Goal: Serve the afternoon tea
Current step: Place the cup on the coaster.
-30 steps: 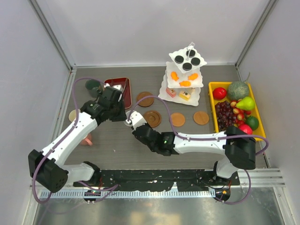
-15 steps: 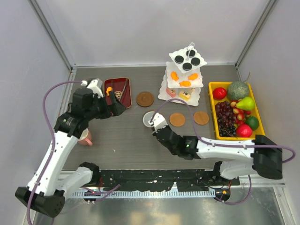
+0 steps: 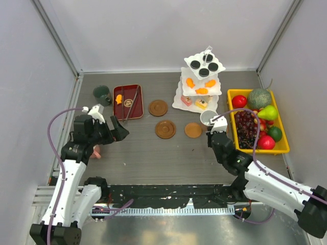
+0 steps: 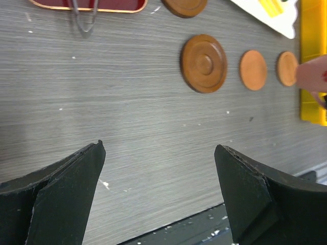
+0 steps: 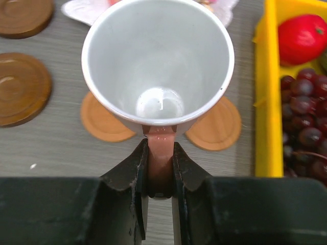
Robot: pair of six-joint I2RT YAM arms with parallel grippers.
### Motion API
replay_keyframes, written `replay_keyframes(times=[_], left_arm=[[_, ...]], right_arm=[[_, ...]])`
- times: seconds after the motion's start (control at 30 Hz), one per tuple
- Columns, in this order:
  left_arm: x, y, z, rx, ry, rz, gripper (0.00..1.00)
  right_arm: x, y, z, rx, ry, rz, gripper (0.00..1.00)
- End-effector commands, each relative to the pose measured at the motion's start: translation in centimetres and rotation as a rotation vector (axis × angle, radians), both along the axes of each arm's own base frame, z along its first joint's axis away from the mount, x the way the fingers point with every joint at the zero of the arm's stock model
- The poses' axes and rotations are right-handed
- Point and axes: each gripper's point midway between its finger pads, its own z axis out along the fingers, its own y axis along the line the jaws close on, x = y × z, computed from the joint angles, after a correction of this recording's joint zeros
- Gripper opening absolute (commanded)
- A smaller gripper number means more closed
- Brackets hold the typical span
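One pink-handled mug (image 5: pixel 158 61), white inside, is pinched by its handle in the closed right gripper (image 5: pixel 161 153). It is held above two light brown coasters (image 5: pixel 104 125), just near of the white three-tier stand (image 3: pixel 202 76) and left of the yellow fruit tray (image 5: pixel 265 102). At the left, the left gripper (image 4: pixel 159 168) hangs over the table (image 3: pixel 148 158) with its jaws wide apart and empty.

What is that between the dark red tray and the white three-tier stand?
One round dark brown coaster lying flat, best seen in the top view.
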Motion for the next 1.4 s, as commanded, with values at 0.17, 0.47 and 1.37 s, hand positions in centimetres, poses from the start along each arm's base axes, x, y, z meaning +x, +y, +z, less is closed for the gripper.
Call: replay_keyframes(times=[0.17, 0.47, 1.37], left_arm=[[1.4, 3.2, 0.7, 0.139, -0.132, 0.118, 0.99], [1.2, 3.5, 0.7, 0.152, -0.132, 0.128, 0.99], [1.0, 3.8, 0.8, 0.168, -0.14, 0.132, 0.99]], right_arm=[[2.8, -5.2, 1.5, 0.114, -0.068, -0.195, 0.05], [4.6, -7.3, 0.2, 0.142, -0.04, -0.264, 0.05], [6.6, -8.3, -2.2, 0.123, 0.134, -0.311, 0.06]])
